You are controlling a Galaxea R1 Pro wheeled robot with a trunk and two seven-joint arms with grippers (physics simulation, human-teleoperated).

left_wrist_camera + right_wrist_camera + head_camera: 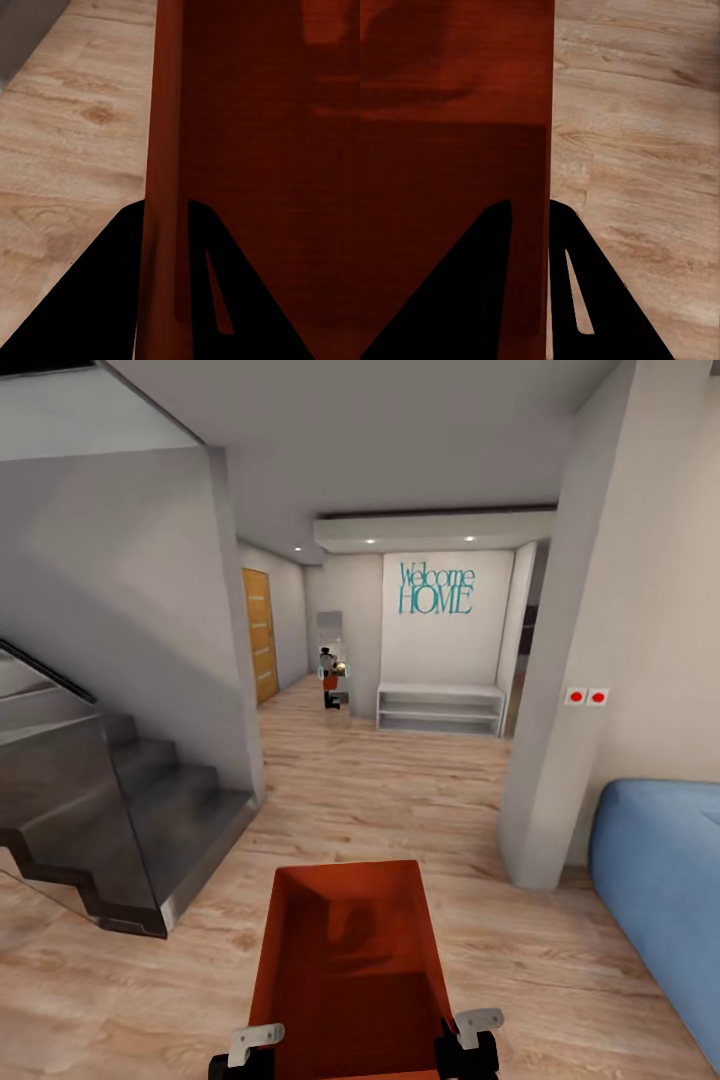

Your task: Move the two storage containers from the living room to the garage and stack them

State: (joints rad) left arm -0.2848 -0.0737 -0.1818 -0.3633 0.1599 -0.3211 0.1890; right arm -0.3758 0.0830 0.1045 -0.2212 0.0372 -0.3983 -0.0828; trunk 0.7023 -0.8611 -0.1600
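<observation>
One container, two grips: a single storage container is carried low in front of the robot, at 6 o'clock in the head view, open top upward.
Staircase: dark steps at 9 o'clock; their bottom corner juts toward the corridor and narrows it on that side.
Orange-wood door: at 11 o'clock down the hallway, probably the way to the garage.
Left gripper: narrowed onto the container's left wall, one finger inside, one outside, as the left wrist view shows.
Reason for hold: pinching opposite thin walls probably keeps the box level and centred while the base drives.
Wood plank floor: open from 6 o'clock toward 12 o'clock, the widest lane lying between staircase and pillar.
White bench shelf: at 12 o'clock under the "Welcome HOME" lettering, closing the far end of the hall.
Right gripper: likewise closed down on the right wall, fingers either side.
Pillar: at 2 o'clock, its near edge bounding the lane.
Blue sofa: at 4 o'clock, near the container's right side but apart from it.
Progress, judged: transport under way; nothing placed on garage floor yet.
</observation>
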